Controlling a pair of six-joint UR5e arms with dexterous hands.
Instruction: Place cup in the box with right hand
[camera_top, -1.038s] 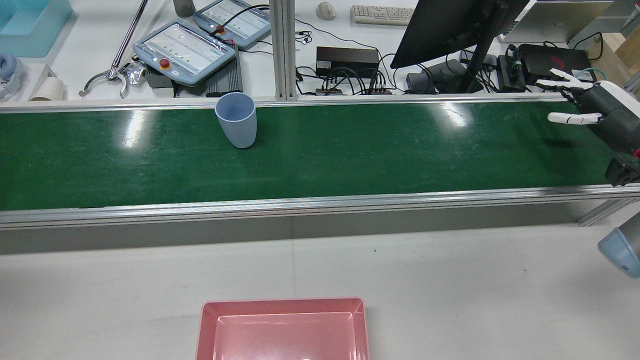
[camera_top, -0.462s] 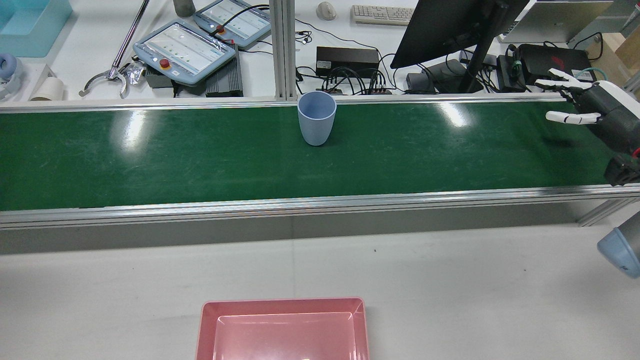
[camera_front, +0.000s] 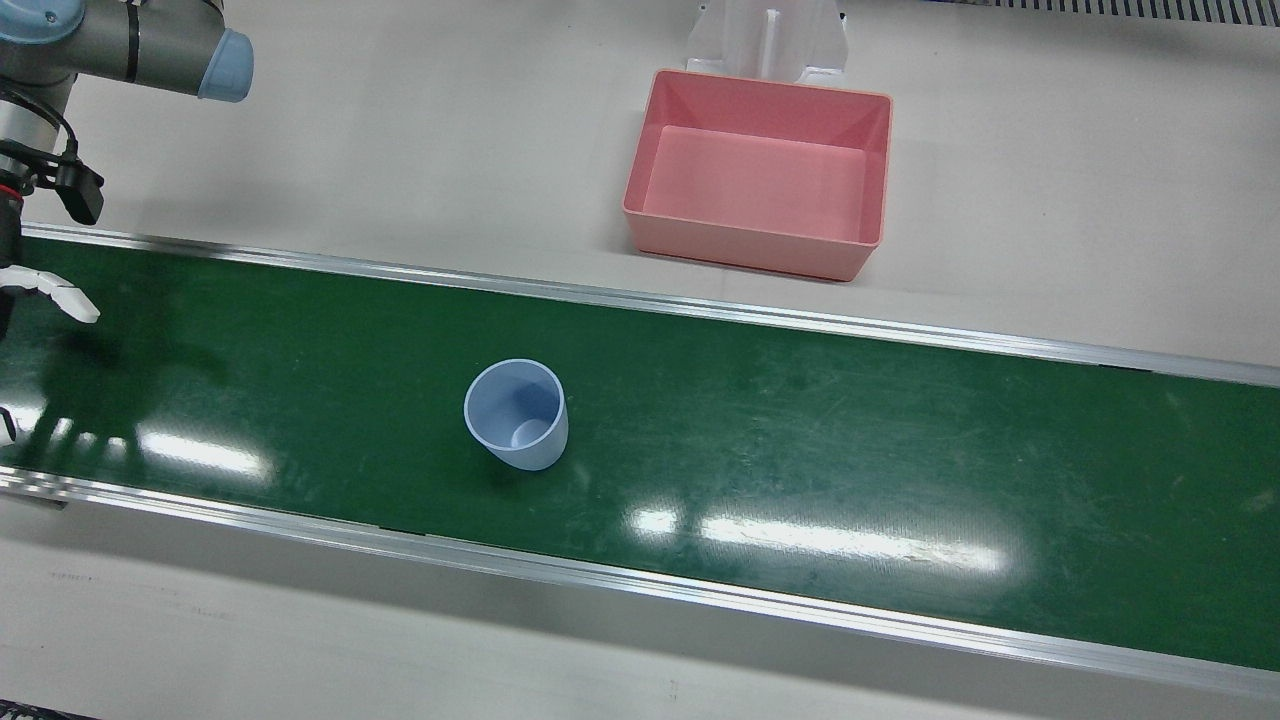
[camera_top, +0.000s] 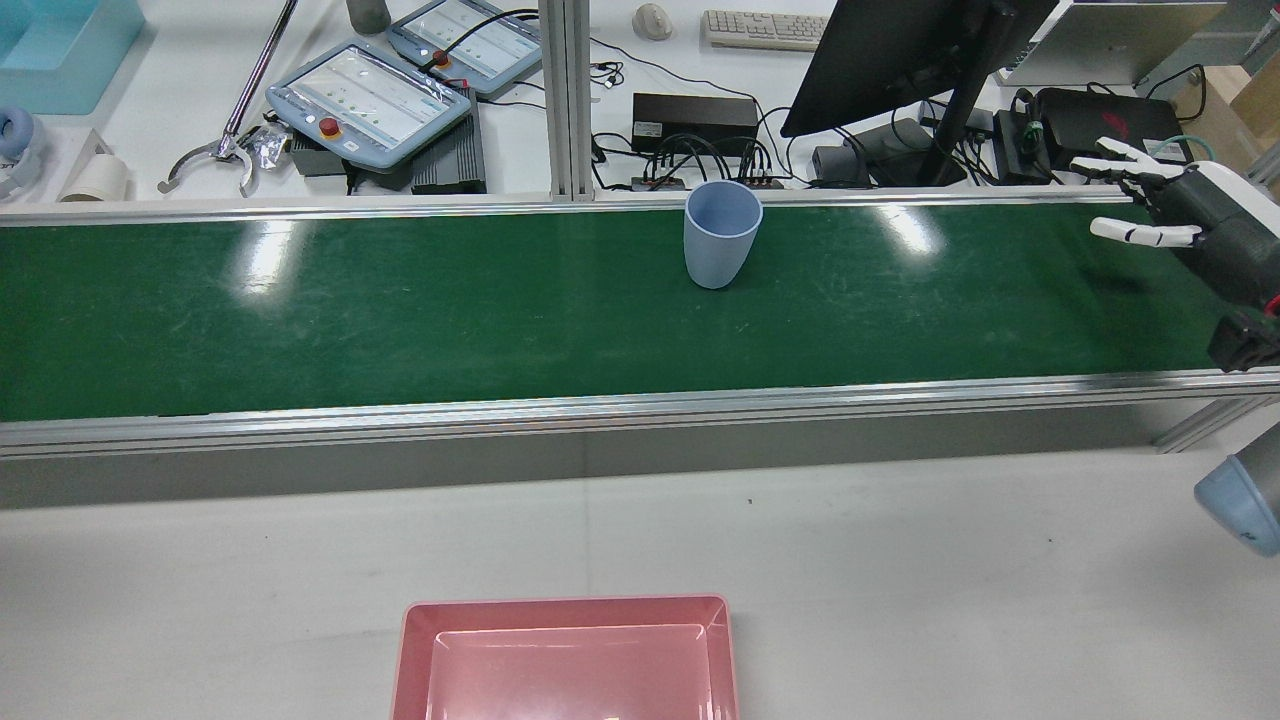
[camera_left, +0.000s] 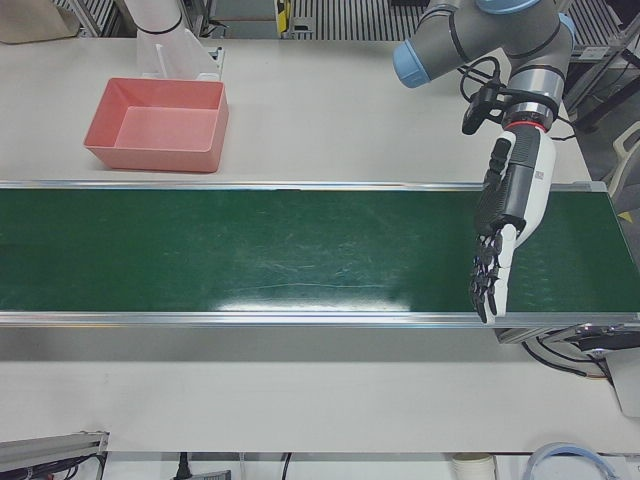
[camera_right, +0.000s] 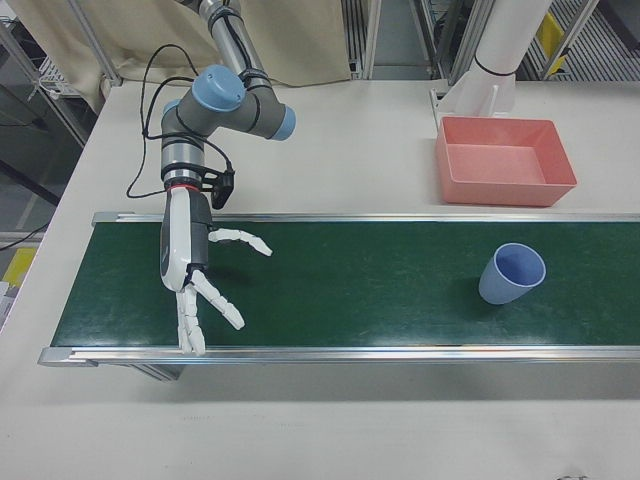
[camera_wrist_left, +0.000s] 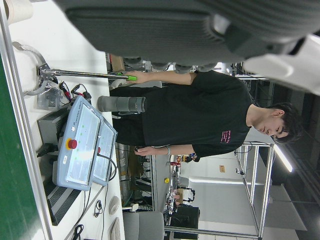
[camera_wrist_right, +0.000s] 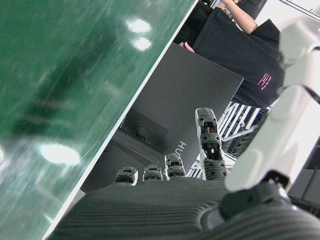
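A pale blue cup (camera_top: 722, 235) stands upright on the green conveyor belt (camera_top: 400, 320), near its far edge in the rear view. The cup (camera_front: 517, 415) is empty, as the front view and the right-front view (camera_right: 510, 273) show. My right hand (camera_top: 1165, 205) hovers open over the belt's right end in the rear view, well apart from the cup, fingers spread (camera_right: 195, 270). The pink box (camera_front: 740, 245) sits empty on the white table beside the belt; its rim (camera_top: 565, 605) shows at the rear view's bottom edge. My left hand (camera_left: 505, 225) hangs open over the belt's other end.
Beyond the belt's far rail stand a dark monitor (camera_top: 890, 50), two teach pendants (camera_top: 370, 95), a keyboard (camera_top: 765, 28) and cables. A person (camera_wrist_left: 200, 115) stands past that desk. White table (camera_top: 900, 560) lies between belt and box.
The cup has travelled along the belt toward my right hand, from left of centre to right of centre in the rear view. The right hand has barely moved.
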